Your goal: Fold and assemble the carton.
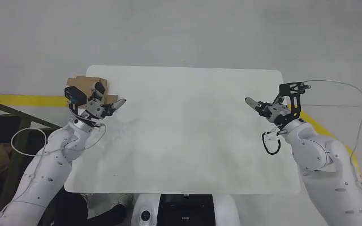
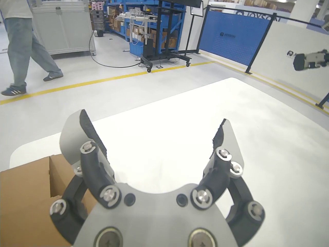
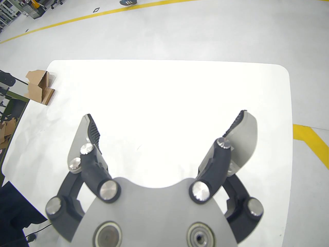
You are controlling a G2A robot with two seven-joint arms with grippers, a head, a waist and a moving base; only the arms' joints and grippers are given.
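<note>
Carton [image 1: 85, 83]: lying partly folded at the table's [image 1: 198, 141] corner, upper left of the top view.
Left gripper [image 2: 154, 119]: I am holding it spread and empty just beside the carton, probably for a first grab.
Right gripper [image 3: 166, 114]: I am holding it spread and empty, far right.

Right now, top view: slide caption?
Open left hand beside the brown cardboard carton at the white table's far-left corner; open right hand at the opposite edge.

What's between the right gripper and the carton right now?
Only bare table, as the right wrist view shows from the right gripper to the carton. In the top view the left gripper hangs by the carton.
</note>
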